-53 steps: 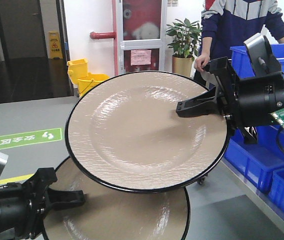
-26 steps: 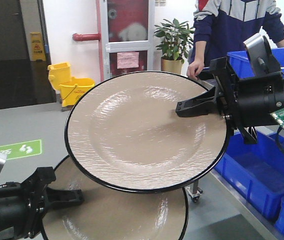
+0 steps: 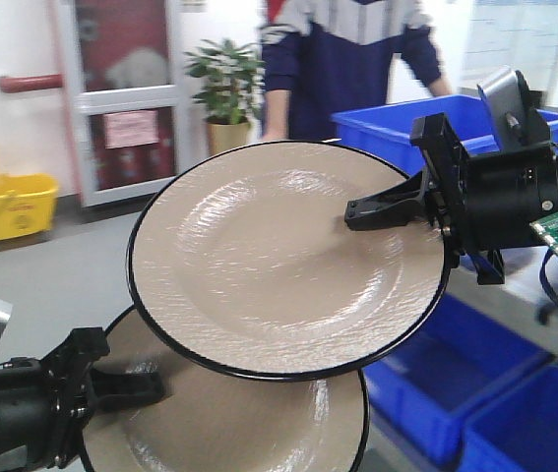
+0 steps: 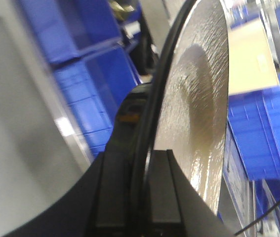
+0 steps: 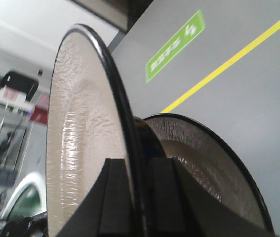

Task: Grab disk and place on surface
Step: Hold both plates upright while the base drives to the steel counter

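The right gripper (image 3: pixel 357 213) is clamped over the right rim of the upper beige plate (image 3: pixel 279 256), held aloft. The left gripper (image 3: pixel 149 388) pinches the left rim of the lower plate (image 3: pixel 249 428) (edge grips probably suit a flat set-down).

Bright, even indoor light. In the front view the far background is motion-blurred, while the upper disk (image 3: pixel 279 256) is sharp with a soft sheen. In the left wrist view the blue bins (image 4: pixel 80 74) smear.
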Available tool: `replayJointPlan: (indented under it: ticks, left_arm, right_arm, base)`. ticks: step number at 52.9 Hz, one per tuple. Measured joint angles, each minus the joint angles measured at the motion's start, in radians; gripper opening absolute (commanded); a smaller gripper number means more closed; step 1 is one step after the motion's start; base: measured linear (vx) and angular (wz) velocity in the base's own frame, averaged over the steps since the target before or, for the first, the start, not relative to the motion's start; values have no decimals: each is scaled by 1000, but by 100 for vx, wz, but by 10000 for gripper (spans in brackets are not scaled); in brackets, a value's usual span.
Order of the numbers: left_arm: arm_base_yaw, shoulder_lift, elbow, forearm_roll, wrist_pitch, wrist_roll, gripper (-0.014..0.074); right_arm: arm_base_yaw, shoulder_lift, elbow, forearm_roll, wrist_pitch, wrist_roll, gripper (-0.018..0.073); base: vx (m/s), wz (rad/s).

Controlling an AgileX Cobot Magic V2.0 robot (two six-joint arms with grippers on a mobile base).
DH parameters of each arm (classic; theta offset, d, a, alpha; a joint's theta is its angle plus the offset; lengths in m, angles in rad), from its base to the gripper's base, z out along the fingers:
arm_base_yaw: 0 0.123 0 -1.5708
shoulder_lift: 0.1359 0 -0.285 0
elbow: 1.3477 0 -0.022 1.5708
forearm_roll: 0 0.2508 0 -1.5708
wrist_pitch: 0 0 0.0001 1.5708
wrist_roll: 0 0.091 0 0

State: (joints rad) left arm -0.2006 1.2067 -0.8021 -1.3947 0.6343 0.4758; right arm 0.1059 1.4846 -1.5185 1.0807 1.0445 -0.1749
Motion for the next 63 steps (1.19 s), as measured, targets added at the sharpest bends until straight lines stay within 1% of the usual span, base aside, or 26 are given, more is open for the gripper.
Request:
replayJointPlan:
  ticks: [38, 49, 63]
  left_arm:
    - [0, 0, 0, -3, -2, 0, 1]
    - [0, 0, 0, -3, -2, 0, 1]
    - [0, 0, 0, -3, -1, 0, 1]
  right_arm:
    - [0, 0, 0, -1, -7, 0, -8]
    - [0, 0, 0, -1, -7, 0, -8]
    - [0, 0, 0, -1, -7, 0, -8]
  base:
    - [34, -87]
    - [28, -58]
    - [26, -38]
